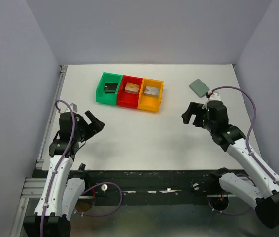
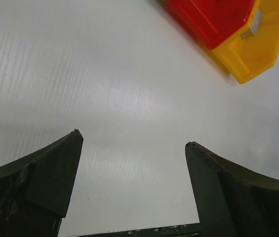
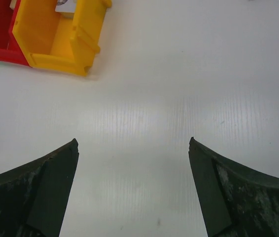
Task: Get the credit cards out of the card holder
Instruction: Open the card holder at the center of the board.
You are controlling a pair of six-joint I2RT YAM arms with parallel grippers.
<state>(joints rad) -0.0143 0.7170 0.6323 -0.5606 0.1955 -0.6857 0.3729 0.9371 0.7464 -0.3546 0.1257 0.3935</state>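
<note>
Zero cards out yet, judging by the shut holder (image 1: 198, 88); very start of the job. Next: reach with right gripper (image 1: 191, 114), spread wide and empty, to the far-right corner just behind it; pin and unfold with left gripper (image 1: 95, 122), likewise agape. Small, flat, grey-green, lying closed, well apart from bins (image 1: 129, 91).

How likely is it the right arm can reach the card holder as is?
Probably yes. The card holder lies just beyond the open right gripper, with nothing between them; the coloured bins sit well aside.
</note>
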